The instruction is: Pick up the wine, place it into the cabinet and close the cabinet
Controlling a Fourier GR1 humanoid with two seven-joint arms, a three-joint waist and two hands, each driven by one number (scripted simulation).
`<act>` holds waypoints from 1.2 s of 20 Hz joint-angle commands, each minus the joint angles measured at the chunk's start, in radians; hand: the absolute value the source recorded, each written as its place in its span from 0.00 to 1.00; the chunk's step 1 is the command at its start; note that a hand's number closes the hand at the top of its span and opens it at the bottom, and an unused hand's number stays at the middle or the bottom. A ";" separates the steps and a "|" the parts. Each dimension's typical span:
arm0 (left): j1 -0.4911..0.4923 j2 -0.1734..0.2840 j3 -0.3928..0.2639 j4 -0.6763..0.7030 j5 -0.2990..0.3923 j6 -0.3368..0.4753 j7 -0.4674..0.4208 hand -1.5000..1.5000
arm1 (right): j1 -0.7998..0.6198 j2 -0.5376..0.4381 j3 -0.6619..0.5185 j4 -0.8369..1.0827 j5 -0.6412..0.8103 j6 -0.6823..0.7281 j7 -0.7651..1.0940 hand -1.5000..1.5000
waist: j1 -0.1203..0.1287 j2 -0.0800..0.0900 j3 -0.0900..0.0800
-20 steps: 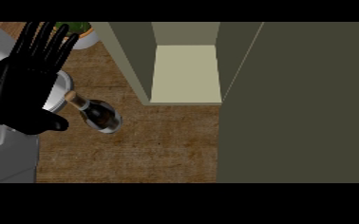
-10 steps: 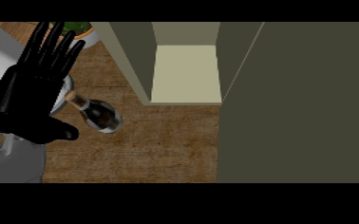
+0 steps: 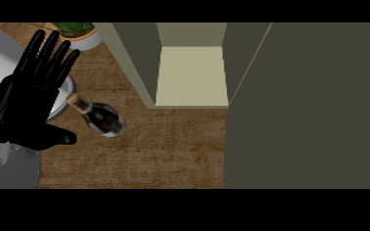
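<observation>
The wine bottle (image 3: 102, 117) stands on the wooden counter, dark glass with a tan cork top that leans toward the upper left as seen from above. My left hand (image 3: 34, 100) is open just to its left, fingers straight and pointing away from me, thumb (image 3: 57, 138) stretched out below the bottle's base; it holds nothing. The cabinet (image 3: 192, 76) is open at the centre, and its pale shelf is bare. Its dark olive door (image 3: 303, 103) fills the right side. My right hand does not show.
A potted green plant (image 3: 76, 32) sits at the back left corner. A round metal vessel (image 3: 63, 95) lies partly hidden behind my left hand. Bare wooden counter (image 3: 151, 151) spreads in front of the cabinet.
My left hand has drifted slightly down and to the right, its thumb now nearer the bottle's base. The bottle and the cabinet door have not moved.
</observation>
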 commanded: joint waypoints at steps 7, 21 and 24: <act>0.065 0.060 0.086 0.082 -0.003 -0.088 -0.067 0.00 | 0.009 0.021 0.006 -0.039 0.019 0.014 0.009 0.00 | 0.001 0.000 0.000; 0.108 0.118 0.139 0.291 -0.051 -0.235 -0.200 0.00 | -0.025 0.023 -0.036 -0.077 -0.036 -0.008 0.083 0.00 | 0.000 0.000 0.000; 0.098 0.078 0.121 0.421 -0.129 -0.241 -0.316 0.00 | -0.019 0.047 0.025 -0.075 0.027 -0.012 0.086 0.00 | -0.002 0.001 0.000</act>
